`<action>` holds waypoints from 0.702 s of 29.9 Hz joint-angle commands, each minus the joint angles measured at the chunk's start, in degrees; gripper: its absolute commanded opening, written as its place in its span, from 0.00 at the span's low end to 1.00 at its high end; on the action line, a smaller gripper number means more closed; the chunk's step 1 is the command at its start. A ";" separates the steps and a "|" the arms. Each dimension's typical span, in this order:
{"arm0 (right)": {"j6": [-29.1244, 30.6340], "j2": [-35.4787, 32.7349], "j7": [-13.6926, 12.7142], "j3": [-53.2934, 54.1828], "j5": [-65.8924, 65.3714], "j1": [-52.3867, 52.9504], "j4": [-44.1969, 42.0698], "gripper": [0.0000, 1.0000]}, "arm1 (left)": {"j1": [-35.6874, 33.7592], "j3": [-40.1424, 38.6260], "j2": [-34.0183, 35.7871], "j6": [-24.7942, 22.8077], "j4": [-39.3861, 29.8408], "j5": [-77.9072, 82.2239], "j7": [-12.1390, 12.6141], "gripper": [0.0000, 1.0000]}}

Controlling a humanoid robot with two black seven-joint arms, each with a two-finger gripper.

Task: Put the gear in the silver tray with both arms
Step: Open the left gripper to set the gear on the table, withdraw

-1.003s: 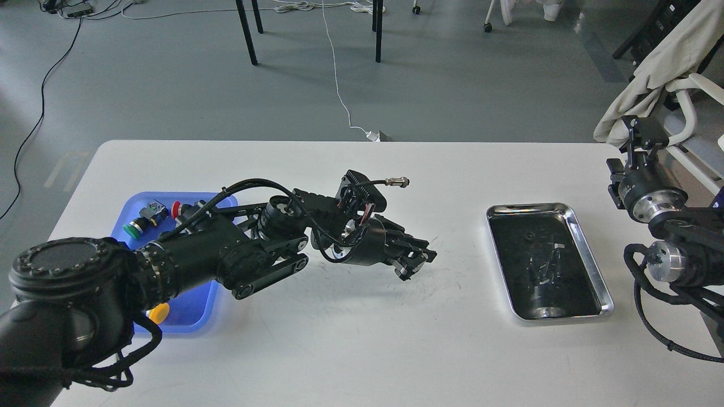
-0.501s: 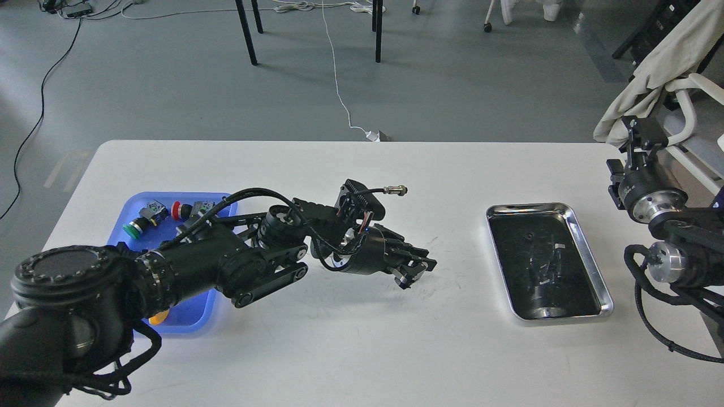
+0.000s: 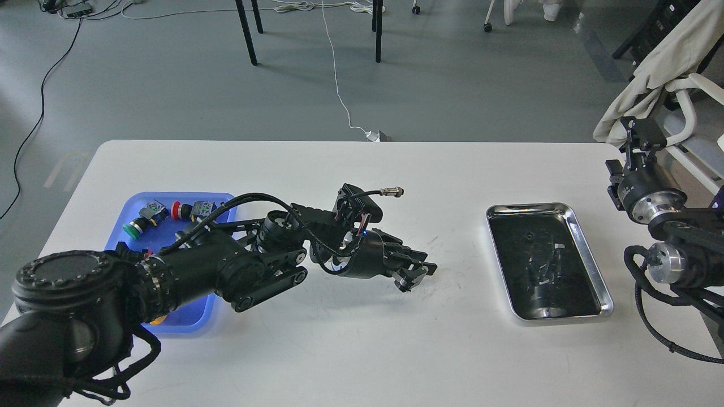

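Hovering low over the table (image 3: 362, 350): left end effector (image 3: 416, 274), fingers close together, maybe holding a tiny gear, hard to tell. Silver tray (image 3: 588, 254) well to the right. Next: carry across, hand to right end effector (image 3: 636, 133), unclear if open.

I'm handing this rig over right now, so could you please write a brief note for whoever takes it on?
Left gripper: low over the white table, between the blue tray and the silver tray; whether it holds anything cannot be told.
Right gripper: raised at the table's right edge, state unclear.
Silver tray: empty.
Left: confirm whether a gear is in the left gripper.
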 commanded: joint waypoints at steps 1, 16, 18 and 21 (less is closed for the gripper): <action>0.01 0.00 0.00 0.00 -0.06 0.00 0.27 0.95 | 0.05 0.01 0.00 0.02 0.02 -0.19 0.00 0.33; 0.63 -3.60 0.00 -6.85 -0.58 2.64 3.07 0.95 | -6.70 -0.87 0.00 0.28 0.19 -19.68 0.00 0.56; 0.63 -5.00 0.00 -7.03 -2.24 3.34 4.57 0.95 | -7.59 -0.96 0.00 0.28 0.20 -24.51 0.00 0.58; 0.63 -5.89 0.00 -9.22 -5.67 4.39 7.82 0.95 | -9.08 -0.96 1.92 0.37 0.55 -31.98 0.00 0.63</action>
